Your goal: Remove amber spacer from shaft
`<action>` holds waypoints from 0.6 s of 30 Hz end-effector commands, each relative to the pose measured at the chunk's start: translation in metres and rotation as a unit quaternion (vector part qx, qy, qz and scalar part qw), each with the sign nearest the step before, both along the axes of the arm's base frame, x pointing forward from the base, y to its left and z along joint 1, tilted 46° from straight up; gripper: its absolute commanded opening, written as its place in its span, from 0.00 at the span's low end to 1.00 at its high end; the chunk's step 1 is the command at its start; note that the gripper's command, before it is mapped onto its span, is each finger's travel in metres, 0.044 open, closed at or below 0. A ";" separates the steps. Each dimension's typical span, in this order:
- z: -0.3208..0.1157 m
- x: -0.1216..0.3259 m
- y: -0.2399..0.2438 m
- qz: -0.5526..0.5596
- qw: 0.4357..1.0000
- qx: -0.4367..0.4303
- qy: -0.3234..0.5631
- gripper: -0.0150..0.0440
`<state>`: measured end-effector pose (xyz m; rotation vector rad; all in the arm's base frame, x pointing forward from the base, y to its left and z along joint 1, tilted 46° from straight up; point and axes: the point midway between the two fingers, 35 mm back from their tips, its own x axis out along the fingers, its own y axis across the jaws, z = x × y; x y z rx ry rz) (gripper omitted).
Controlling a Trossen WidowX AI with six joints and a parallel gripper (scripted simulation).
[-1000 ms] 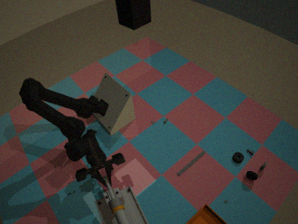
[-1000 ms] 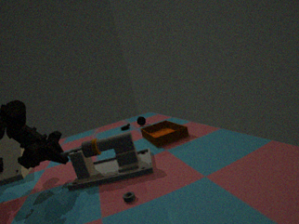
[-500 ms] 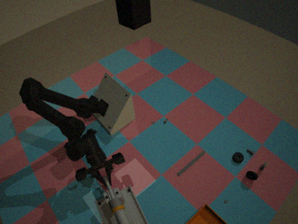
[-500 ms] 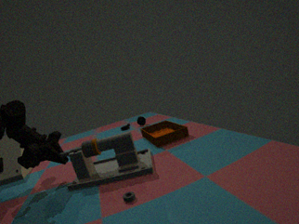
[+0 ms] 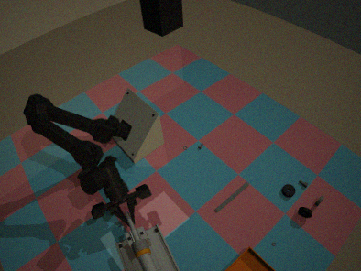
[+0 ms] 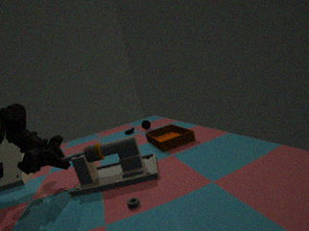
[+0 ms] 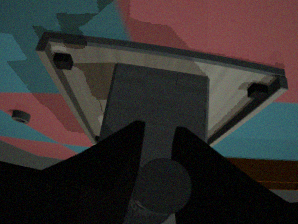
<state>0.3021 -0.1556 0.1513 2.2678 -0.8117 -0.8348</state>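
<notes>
My gripper (image 5: 130,220) (image 6: 66,163) (image 7: 158,134) is shut on the outer end of the thin grey shaft (image 5: 133,230) (image 6: 75,157), whose round end seems to show low in the wrist view. The shaft passes over a small upright support (image 6: 85,170) toward the big grey housing block (image 5: 147,264) (image 6: 121,146). The amber spacer (image 5: 143,252) (image 6: 97,151) sits around the shaft line right beside the housing. A grey spacer (image 5: 140,245) (image 6: 89,153) sits against its outer side. The shaft's part inside the spacers and housing is hidden.
The fixture stands on a pale base plate (image 6: 120,182) (image 7: 239,111). A small dark ring (image 6: 133,203) (image 7: 21,117) lies nearby. An orange tray (image 6: 182,142) stands beyond the fixture. A slanted panel (image 5: 135,121), a grey bar (image 5: 232,197) and black wheels (image 5: 288,190) (image 5: 305,211) are farther off.
</notes>
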 end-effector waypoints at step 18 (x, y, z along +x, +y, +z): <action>0.000 -0.002 0.001 0.000 1.000 0.000 0.000 0.25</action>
